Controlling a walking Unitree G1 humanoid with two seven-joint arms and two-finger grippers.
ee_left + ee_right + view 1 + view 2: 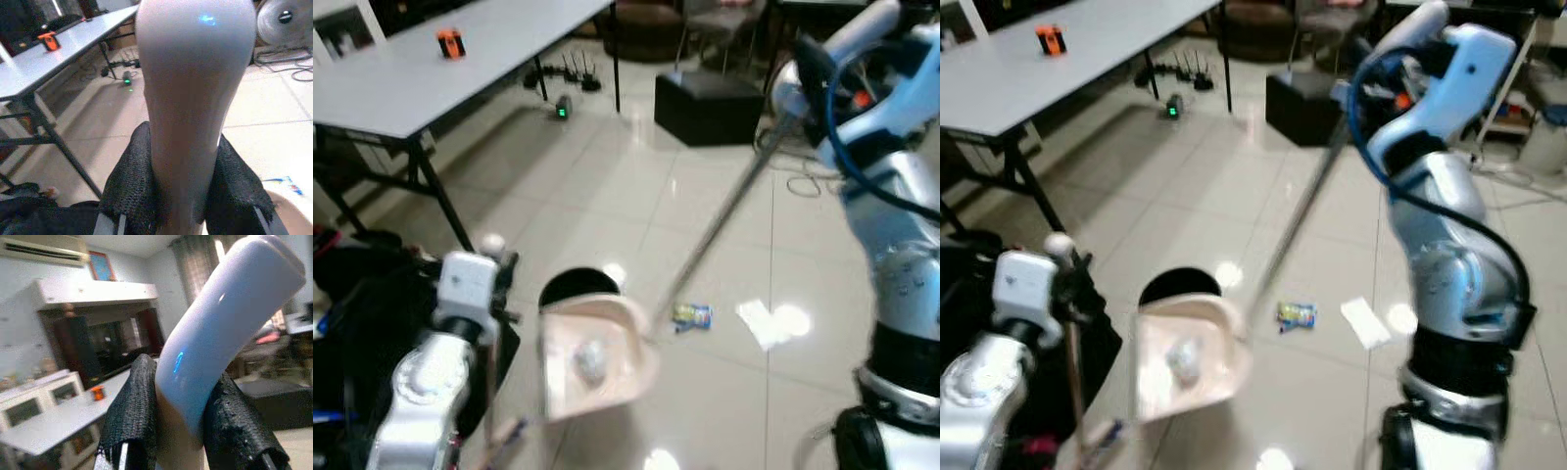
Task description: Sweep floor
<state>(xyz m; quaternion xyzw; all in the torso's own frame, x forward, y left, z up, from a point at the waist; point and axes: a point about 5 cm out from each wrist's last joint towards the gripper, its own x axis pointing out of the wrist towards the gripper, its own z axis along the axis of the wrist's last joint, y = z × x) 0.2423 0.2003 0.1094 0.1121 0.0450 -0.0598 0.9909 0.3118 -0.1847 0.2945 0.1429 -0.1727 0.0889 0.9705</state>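
My left gripper (186, 196) is shut on the pale handle (193, 98) of the broom. The beige dustpan (592, 357) hangs tilted over a round black bin (578, 286) and holds a crumpled grey wad (590, 364). My right gripper (181, 431) is shut on the white top end of the dustpan handle (220, 323). The grey dustpan pole (724, 215) slants down from the upper right to the dustpan. A blue and yellow wrapper (692, 315) and a white scrap of paper (759, 321) lie on the tiles to the right of the bin.
A white table (431, 78) with an orange object (450, 43) stands at the left rear. A black box (705, 106) sits on the floor ahead, with cables (803, 181) to its right. Dark bags (352, 294) lie at my left.
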